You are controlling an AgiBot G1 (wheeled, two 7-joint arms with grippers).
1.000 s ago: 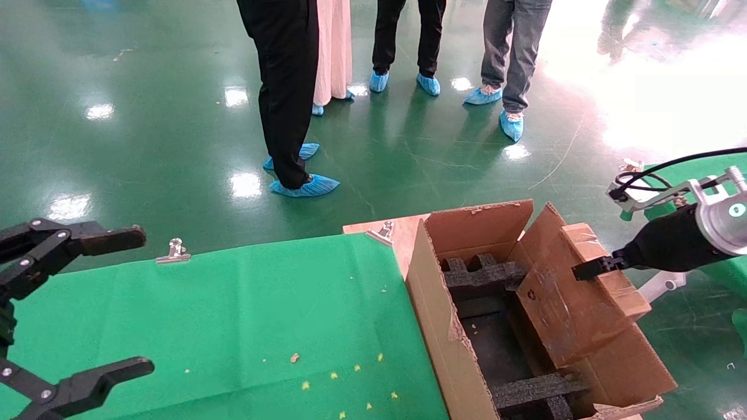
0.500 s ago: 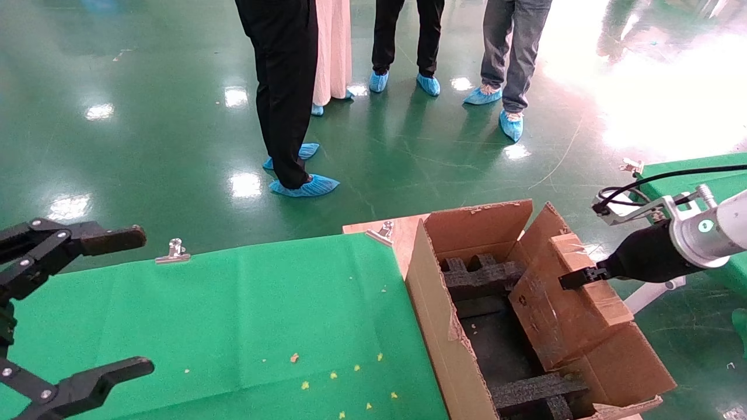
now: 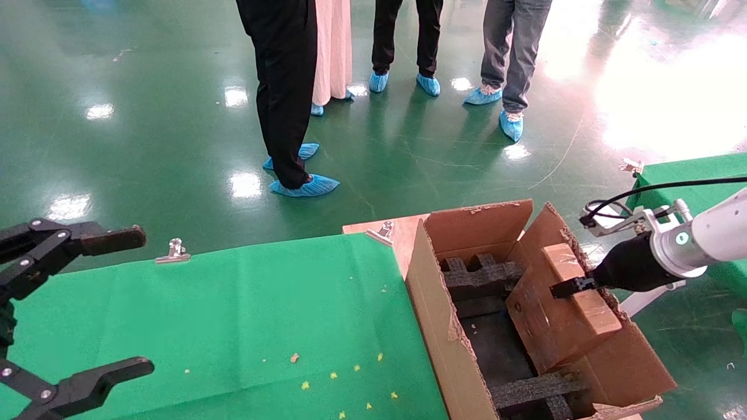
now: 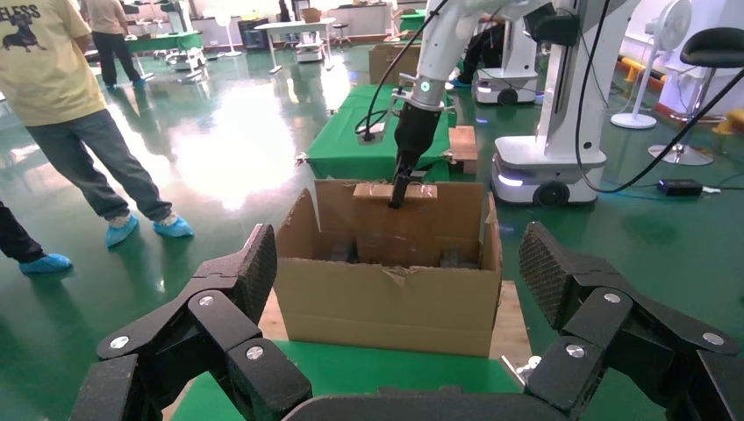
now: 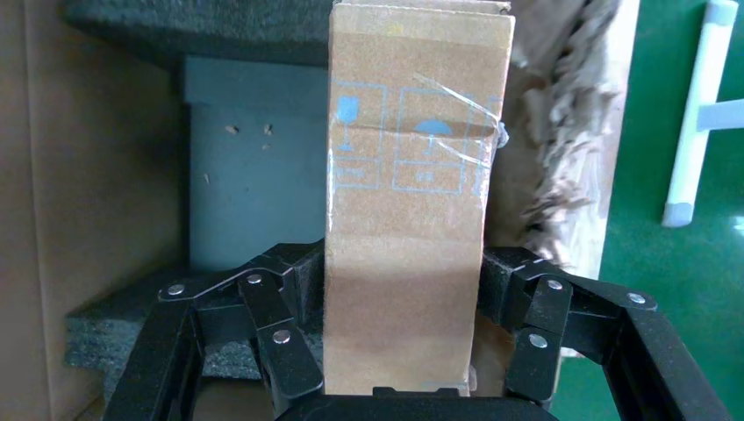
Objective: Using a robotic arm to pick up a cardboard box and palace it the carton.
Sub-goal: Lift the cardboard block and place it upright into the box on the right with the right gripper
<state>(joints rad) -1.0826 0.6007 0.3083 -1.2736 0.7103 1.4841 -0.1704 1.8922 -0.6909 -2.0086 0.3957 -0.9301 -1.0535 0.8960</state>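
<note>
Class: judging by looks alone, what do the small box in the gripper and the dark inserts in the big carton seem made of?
Small flat brown box: apparently matte cardboard with glossy clear tape across blue printed symbols. Dark inserts: probably black foam, coarse and matte, cut in blocky steps.

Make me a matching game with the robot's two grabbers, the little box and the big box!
Things:
1. right gripper
2. left gripper
3. cardboard box
4. carton

States:
A. tilted, partly inside the big box
B. open, over the green cloth, holding nothing
C. clamped on the small box
D. flaps open and torn, black foam inside

Pairs: 1-C, 2-B, 3-A, 4-D
</note>
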